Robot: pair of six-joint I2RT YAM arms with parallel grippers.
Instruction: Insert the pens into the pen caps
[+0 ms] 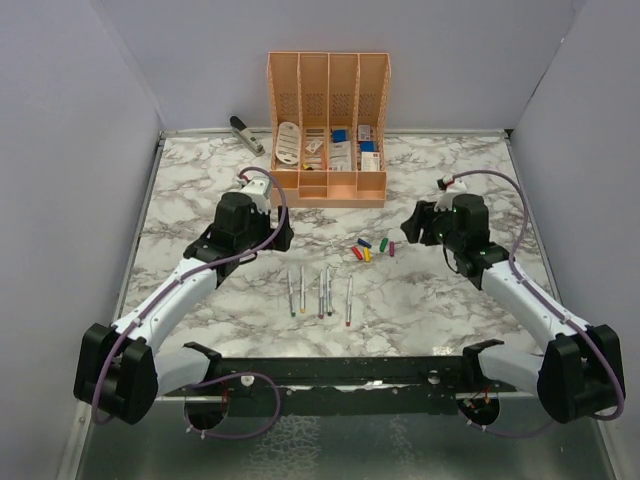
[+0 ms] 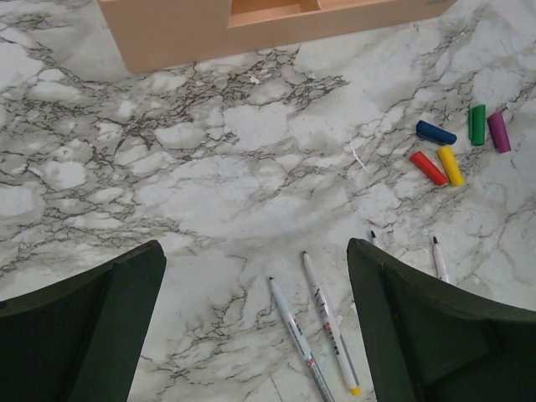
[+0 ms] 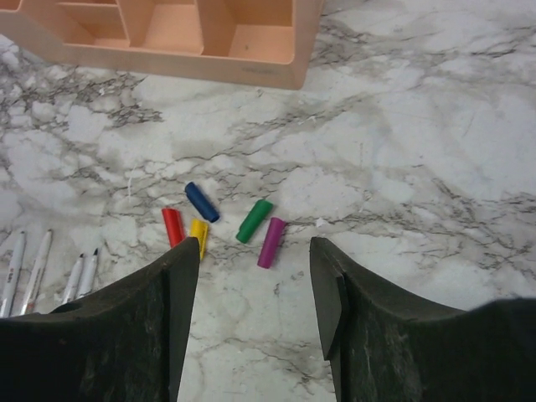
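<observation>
Marbled tabletop (image 1: 200, 170) between pale walls (image 1: 70, 120), pens (image 1: 322, 292) beside pen caps (image 1: 367, 252), left gripper (image 2: 255, 247), right gripper (image 3: 255, 243) spread-fingered and empty.

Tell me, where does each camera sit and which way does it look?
Top external: above and behind the arms, looking down across the table to the organizer; both arms show.
Left wrist: on the left arm, looking down at the pens; left end effector frames it.
Right wrist: on the right arm, looking down at the pen caps; right end effector frames it.
Shared: both wrist views catch those caps.
</observation>
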